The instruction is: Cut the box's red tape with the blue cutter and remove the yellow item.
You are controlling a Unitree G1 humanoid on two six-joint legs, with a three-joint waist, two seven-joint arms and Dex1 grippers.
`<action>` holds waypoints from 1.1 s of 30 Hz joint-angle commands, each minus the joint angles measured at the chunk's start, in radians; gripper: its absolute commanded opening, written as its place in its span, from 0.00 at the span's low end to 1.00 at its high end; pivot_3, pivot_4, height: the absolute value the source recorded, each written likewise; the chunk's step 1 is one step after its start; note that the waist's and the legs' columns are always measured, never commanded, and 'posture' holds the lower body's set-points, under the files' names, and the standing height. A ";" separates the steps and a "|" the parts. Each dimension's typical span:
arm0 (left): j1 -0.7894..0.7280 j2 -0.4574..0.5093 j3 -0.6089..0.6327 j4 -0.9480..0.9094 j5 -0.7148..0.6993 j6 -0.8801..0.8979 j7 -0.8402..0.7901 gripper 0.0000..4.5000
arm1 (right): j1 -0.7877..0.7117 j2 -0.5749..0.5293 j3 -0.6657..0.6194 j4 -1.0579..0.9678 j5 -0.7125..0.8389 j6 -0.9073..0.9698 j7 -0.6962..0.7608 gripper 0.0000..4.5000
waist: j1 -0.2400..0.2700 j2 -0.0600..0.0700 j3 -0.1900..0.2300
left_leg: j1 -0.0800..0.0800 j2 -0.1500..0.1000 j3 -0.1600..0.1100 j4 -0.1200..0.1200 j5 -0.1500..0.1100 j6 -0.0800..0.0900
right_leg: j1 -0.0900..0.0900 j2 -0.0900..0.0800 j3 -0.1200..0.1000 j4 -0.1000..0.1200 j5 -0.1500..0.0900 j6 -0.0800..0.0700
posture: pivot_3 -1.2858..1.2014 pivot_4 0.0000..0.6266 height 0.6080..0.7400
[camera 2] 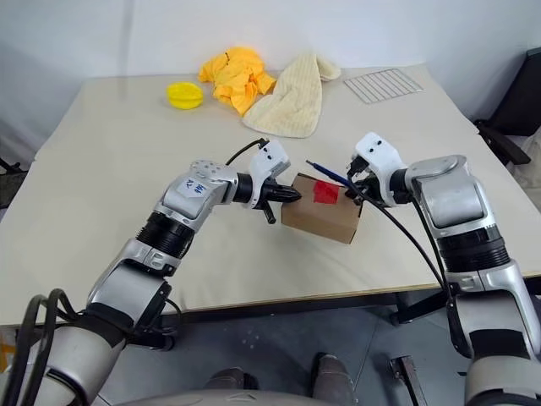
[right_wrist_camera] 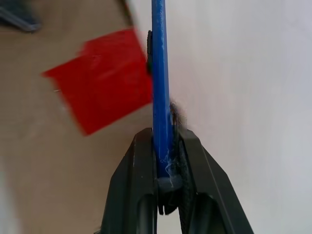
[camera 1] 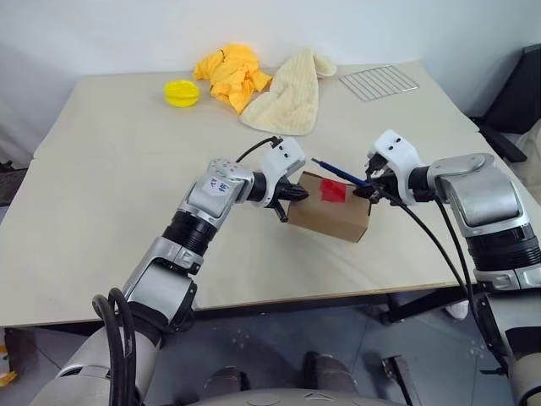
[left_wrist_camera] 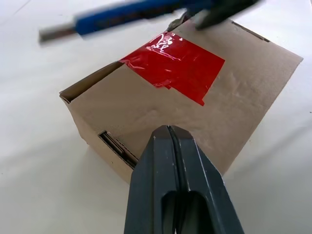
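The box (camera 1: 331, 211), a small brown carton, lies on the table's near middle with the red tape (camera 1: 333, 190) stuck across its top. My left gripper (camera 1: 292, 196) is shut and empty, its tips at the box's left end by the top edge (left_wrist_camera: 168, 129). My right gripper (camera 1: 372, 188) is at the box's right end, shut on the blue cutter (camera 1: 338, 173). The cutter slants over the box's far edge, just past the tape (right_wrist_camera: 102, 90), with its grey tip beyond the box. The yellow item is in plain view.
At the table's far side lie a round yellow dish (camera 1: 181, 92), a yellow-orange cloth (camera 1: 230, 74), a cream towel (camera 1: 287, 97) and a wire rack (camera 1: 379, 81). The table's front edge runs just below the box.
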 commanded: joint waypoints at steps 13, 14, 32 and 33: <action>-0.008 -0.005 -0.015 0.107 0.063 -0.037 0.014 0.00 | -0.196 -0.155 0.201 0.101 -0.020 0.016 0.182 0.03 | 0.007 0.000 0.000 | 0.000 0.000 0.000 0.000 0.000 0.000 | 0.000 0.000 0.000 0.000 0.000 0.000 | 0.52 0.24 1.00; -0.009 -0.006 -0.016 0.108 0.062 -0.040 0.011 0.00 | -0.217 -0.163 0.223 0.126 -0.031 -0.002 0.204 0.03 | 0.007 0.000 0.000 | 0.000 0.000 0.000 0.000 0.000 0.000 | -0.001 0.000 0.000 0.000 0.000 0.000 | 0.52 0.24 1.00; 0.004 -0.021 -0.031 0.097 0.092 -0.072 -0.031 0.00 | -0.469 -0.103 0.387 0.507 -0.253 -0.331 0.489 0.03 | 0.007 0.000 0.000 | -0.001 0.000 0.000 0.000 0.000 0.000 | -0.001 0.000 0.000 -0.001 0.000 0.001 | 0.52 0.24 1.00; 0.004 -0.022 -0.031 0.096 0.093 -0.072 -0.032 0.00 | -0.477 -0.090 0.389 0.526 -0.265 -0.344 0.488 0.03 | 0.006 0.000 0.000 | -0.001 0.000 0.000 0.000 0.000 0.000 | -0.001 0.000 0.000 -0.001 0.000 0.001 | 0.52 0.24 1.00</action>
